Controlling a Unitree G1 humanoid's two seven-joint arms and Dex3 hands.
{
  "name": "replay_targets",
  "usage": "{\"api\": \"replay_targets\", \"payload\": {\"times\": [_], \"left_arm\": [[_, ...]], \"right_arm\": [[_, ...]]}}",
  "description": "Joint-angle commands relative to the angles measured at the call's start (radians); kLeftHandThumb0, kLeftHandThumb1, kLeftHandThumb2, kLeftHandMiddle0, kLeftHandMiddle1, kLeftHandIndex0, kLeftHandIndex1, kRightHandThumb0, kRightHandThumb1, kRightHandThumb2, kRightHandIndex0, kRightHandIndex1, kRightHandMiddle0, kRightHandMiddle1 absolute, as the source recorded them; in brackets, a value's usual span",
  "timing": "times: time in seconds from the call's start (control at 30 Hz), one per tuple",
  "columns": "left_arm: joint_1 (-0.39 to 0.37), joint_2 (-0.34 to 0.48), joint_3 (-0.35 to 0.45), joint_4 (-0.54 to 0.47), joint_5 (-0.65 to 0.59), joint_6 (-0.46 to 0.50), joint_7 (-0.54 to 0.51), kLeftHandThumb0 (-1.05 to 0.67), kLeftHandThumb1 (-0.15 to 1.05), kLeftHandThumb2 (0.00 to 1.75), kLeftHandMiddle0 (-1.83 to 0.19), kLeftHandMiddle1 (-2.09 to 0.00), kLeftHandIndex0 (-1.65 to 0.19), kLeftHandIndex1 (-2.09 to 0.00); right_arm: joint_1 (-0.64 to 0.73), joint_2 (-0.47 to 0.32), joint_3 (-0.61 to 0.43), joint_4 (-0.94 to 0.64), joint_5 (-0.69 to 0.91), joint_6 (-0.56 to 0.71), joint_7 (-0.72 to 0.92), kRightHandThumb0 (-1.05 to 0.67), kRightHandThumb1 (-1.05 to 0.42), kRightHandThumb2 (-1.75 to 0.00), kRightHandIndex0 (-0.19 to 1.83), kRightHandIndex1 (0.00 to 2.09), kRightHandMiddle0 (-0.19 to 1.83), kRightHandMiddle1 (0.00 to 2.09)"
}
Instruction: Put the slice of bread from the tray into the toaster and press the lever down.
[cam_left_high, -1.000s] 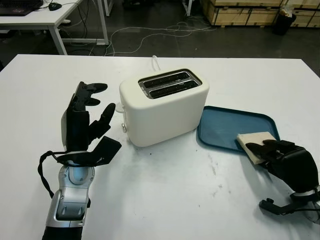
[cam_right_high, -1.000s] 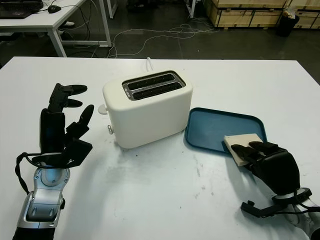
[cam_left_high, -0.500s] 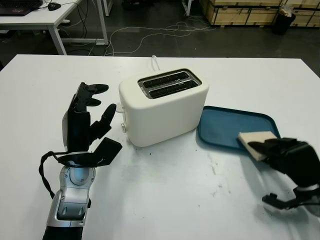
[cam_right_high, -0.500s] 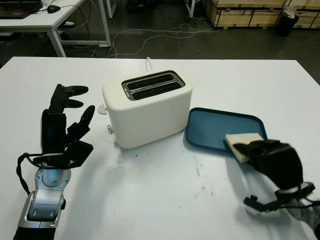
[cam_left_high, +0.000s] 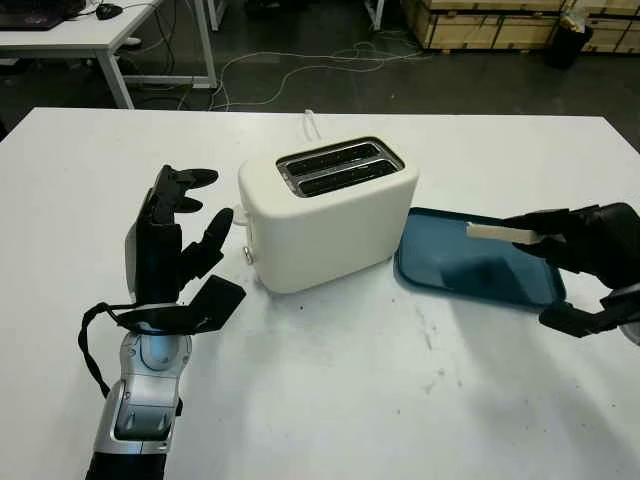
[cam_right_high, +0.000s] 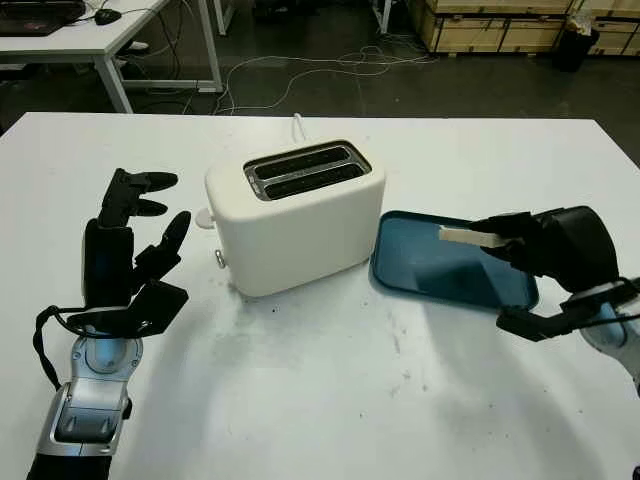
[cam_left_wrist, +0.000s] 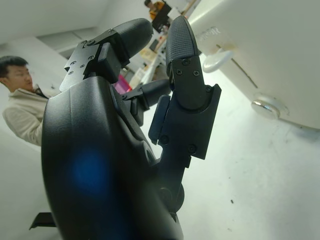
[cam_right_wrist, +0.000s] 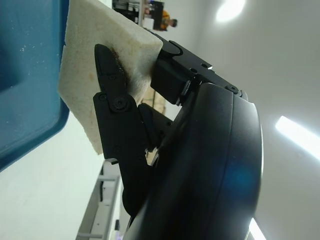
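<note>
Right hand (cam_left_high: 575, 240) sat at the right edge of the head-camera frame, raised above the blue tray (cam_left_high: 440, 262), fingers (cam_right_wrist: 116, 107) clamped on the slice of bread (cam_left_high: 500, 232). The slice was held roughly flat, clear of the tray floor and over the tray's right half, its free end pointing left toward the toaster. In the right wrist view the bread (cam_right_wrist: 100, 60) was pinched between a black finger on its face and the hand behind it, with the tray's rim (cam_right_wrist: 30, 125) beside it. White two-slot toaster (cam_left_high: 328, 213) stood mid-frame, just left of the tray, both slots up top with nothing in them; its knob (cam_left_high: 247, 256) and lever (cam_left_high: 238, 216) were on the left end face. Left hand (cam_left_high: 170, 240) stood upright at centre-left of the frame, near the toaster's lever end but not touching it, open and holding nothing. White table (cam_left_high: 330, 400) carried a few dark scuffs in front of the toaster.
</note>
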Motion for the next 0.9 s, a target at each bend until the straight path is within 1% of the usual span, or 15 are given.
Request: {"api": "replay_targets", "payload": {"times": [0.0, 0.03, 0.1, 0.2, 0.3, 0.33, 0.37, 0.43, 0.47, 0.53, 0.63, 0.73, 0.8, 0.87], "left_arm": [[-0.003, -0.002, -0.002, -0.009, 0.005, 0.009, 0.001, -0.58, 0.92, 0.52, -0.20, -1.43, -0.16, -1.12], [-0.002, -0.001, -0.002, -0.009, 0.006, 0.006, 0.002, -0.57, 0.92, 0.52, -0.20, -1.43, -0.17, -1.12], [-0.003, 0.004, -0.002, -0.001, 0.006, -0.007, 0.005, -0.57, 0.92, 0.52, -0.20, -1.42, -0.17, -1.12], [-0.003, 0.002, -0.001, -0.001, 0.003, -0.006, 0.006, -0.57, 0.92, 0.52, -0.21, -1.42, -0.17, -1.12], [-0.003, 0.000, -0.002, -0.007, 0.005, 0.001, 0.005, -0.57, 0.92, 0.52, -0.20, -1.41, -0.17, -1.11], [-0.002, -0.002, -0.002, -0.008, 0.003, 0.003, 0.004, -0.57, 0.92, 0.52, -0.20, -1.41, -0.17, -1.11], [-0.001, -0.003, -0.001, -0.012, 0.001, 0.008, 0.001, -0.58, 0.92, 0.52, -0.20, -1.41, -0.17, -1.11], [-0.001, -0.002, 0.000, -0.015, 0.007, 0.013, 0.003, -0.58, 0.92, 0.52, -0.20, -1.41, -0.17, -1.10], [-0.001, 0.000, 0.000, -0.014, 0.009, 0.011, 0.004, -0.58, 0.92, 0.51, -0.21, -1.41, -0.17, -1.10], [-0.001, 0.002, 0.001, -0.017, 0.014, 0.014, 0.005, -0.57, 0.92, 0.51, -0.21, -1.41, -0.18, -1.10], [-0.001, 0.002, 0.003, -0.021, 0.017, 0.024, 0.006, -0.57, 0.92, 0.52, -0.22, -1.39, -0.18, -1.08], [-0.004, -0.001, 0.006, -0.016, 0.004, 0.014, 0.007, -0.57, 0.92, 0.51, -0.22, -1.39, -0.19, -1.07], [-0.007, 0.001, 0.007, -0.007, -0.001, 0.000, 0.011, -0.56, 0.92, 0.51, -0.22, -1.40, -0.19, -1.07], [-0.005, 0.002, 0.006, -0.012, 0.008, 0.009, 0.012, -0.58, 0.92, 0.51, -0.21, -1.40, -0.19, -1.08]], "right_arm": [[-0.043, -0.015, -0.021, -0.004, 0.038, -0.021, 0.032, -0.33, -0.91, -0.01, 0.83, 1.29, 1.06, 0.00], [-0.058, -0.017, -0.023, -0.001, 0.044, -0.029, 0.054, -0.33, -0.91, -0.01, 0.73, 1.47, 1.06, 0.00], [-0.096, -0.027, -0.024, 0.003, 0.056, -0.032, 0.117, -0.33, -0.92, -0.01, 0.66, 1.57, 1.05, 0.00], [-0.191, -0.039, -0.027, 0.024, 0.093, -0.035, 0.247, -0.33, -0.92, -0.03, 0.70, 1.45, 1.06, 0.00], [-0.326, -0.039, -0.026, 0.076, 0.163, -0.019, 0.464, -0.31, -0.92, -0.02, 0.73, 1.44, 1.07, 0.00], [-0.372, -0.033, -0.030, 0.098, 0.200, -0.019, 0.544, -0.30, -0.92, -0.02, 0.76, 1.31, 1.07, 0.00], [-0.425, -0.025, -0.035, 0.112, 0.236, -0.002, 0.629, -0.29, -0.92, -0.03, 0.83, 1.06, 1.07, 0.00], [-0.528, -0.007, -0.044, 0.140, 0.294, 0.042, 0.779, -0.29, -0.92, -0.06, 1.13, 0.36, 1.09, 0.01], [-0.578, 0.006, -0.049, 0.153, 0.322, 0.070, 0.850, -0.29, -0.92, -0.07, 1.19, 0.23, 1.10, 0.01], [-0.682, 0.037, -0.057, 0.177, 0.375, 0.104, 0.982, -0.29, -0.92, -0.06, 1.26, 0.12, 1.12, 0.01], [-0.828, 0.084, -0.053, 0.201, 0.408, 0.145, 1.123, -0.27, -0.92, -0.03, 1.31, 0.09, 1.16, 0.02], [-0.957, 0.146, -0.019, 0.219, 0.378, 0.163, 1.177, -0.28, -0.89, -0.01, 1.37, 0.09, 1.21, 0.04], [-1.021, 0.192, 0.017, 0.217, 0.341, 0.200, 1.188, -0.27, -0.87, 0.00, 1.39, 0.08, 1.22, 0.04], [-1.063, 0.230, 0.042, 0.228, 0.318, 0.219, 1.195, -0.27, -0.84, 0.00, 1.40, 0.07, 1.21, 0.02]]}}
